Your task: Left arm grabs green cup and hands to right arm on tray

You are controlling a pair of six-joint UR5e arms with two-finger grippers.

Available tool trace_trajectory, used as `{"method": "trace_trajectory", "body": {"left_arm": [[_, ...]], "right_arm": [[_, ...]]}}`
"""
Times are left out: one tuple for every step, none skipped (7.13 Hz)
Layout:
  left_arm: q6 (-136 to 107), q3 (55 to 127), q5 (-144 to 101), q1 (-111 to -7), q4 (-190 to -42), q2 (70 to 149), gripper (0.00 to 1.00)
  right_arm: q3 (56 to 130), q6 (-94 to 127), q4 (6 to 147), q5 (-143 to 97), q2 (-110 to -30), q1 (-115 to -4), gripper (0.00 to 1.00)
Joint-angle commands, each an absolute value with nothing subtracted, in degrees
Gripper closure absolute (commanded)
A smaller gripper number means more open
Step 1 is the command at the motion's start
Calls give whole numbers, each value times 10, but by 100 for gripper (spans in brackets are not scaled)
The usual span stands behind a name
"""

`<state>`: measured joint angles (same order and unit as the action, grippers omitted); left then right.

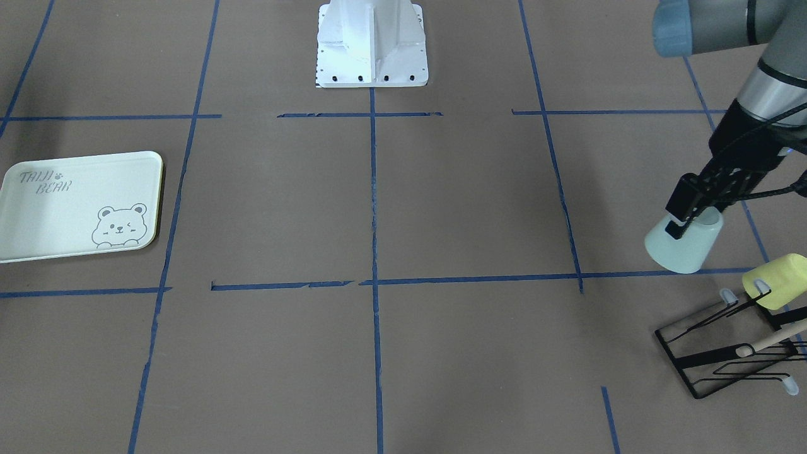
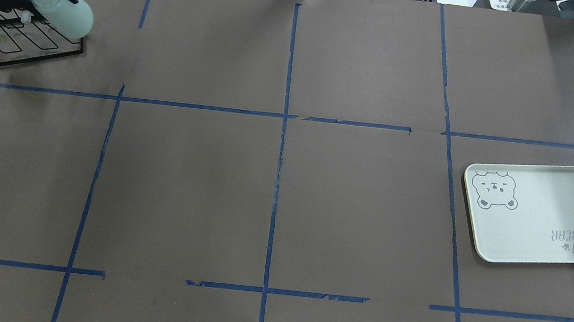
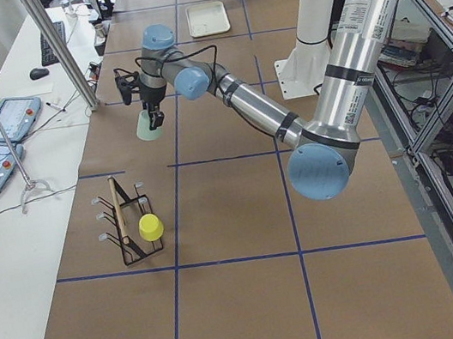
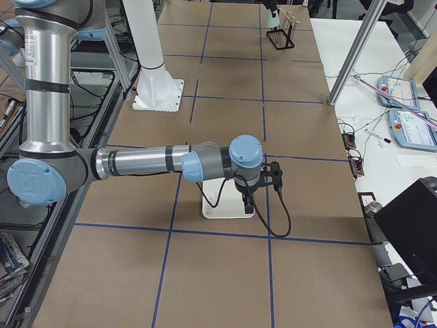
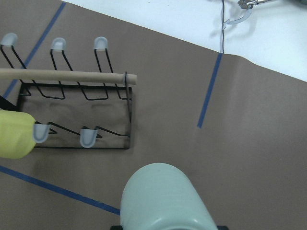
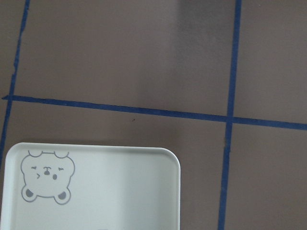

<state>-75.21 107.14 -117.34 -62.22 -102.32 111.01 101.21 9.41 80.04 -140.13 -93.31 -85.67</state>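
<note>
The left gripper is pinching the green cup near one end and holding it tilted, seemingly clear of the table, just beside the wire rack where the yellow cup is sitting. The right gripper is hovering over the tray at the far end; I cannot tell whether its fingers are spread. To do the hand-over well, the left arm should be carrying the cup level, leaving bare wall for the other fingers. The rack pegs are crowding one side, while the middle squares are lying open
</note>
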Motion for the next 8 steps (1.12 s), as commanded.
{"method": "trace_trajectory", "body": {"left_arm": [[-892,1068,-1173,-582,-1140,1111,80],[-959,1061,-1170,-561,-1196,1115,80],[-1023,1041,-1168,-547,-1255,1129,80],[-1080,1026,-1132,-524,-1307,1139,80],[-1105,1027,-1091,-494,-1329,1141,80],[-1152,1027,-1070,-477,-1372,1146,80],[-1207,1022,-1029,-448,-1431,1146,80],[-1228,1026,-994,-418,-1453,1149,80]], "right_arm": [[1012,198,715,-1416,-895,-810,0],[1008,224,682,-1460,-881,-808,0],[1011,278,659,-1484,-854,-799,0],[1011,373,591,-1484,-844,-786,0],[1005,469,509,-1482,-844,-778,0],[1005,544,445,-1482,-839,-772,0],[1006,621,369,-1475,-838,-752,1],[1007,713,294,-1431,-833,-721,1]]}}
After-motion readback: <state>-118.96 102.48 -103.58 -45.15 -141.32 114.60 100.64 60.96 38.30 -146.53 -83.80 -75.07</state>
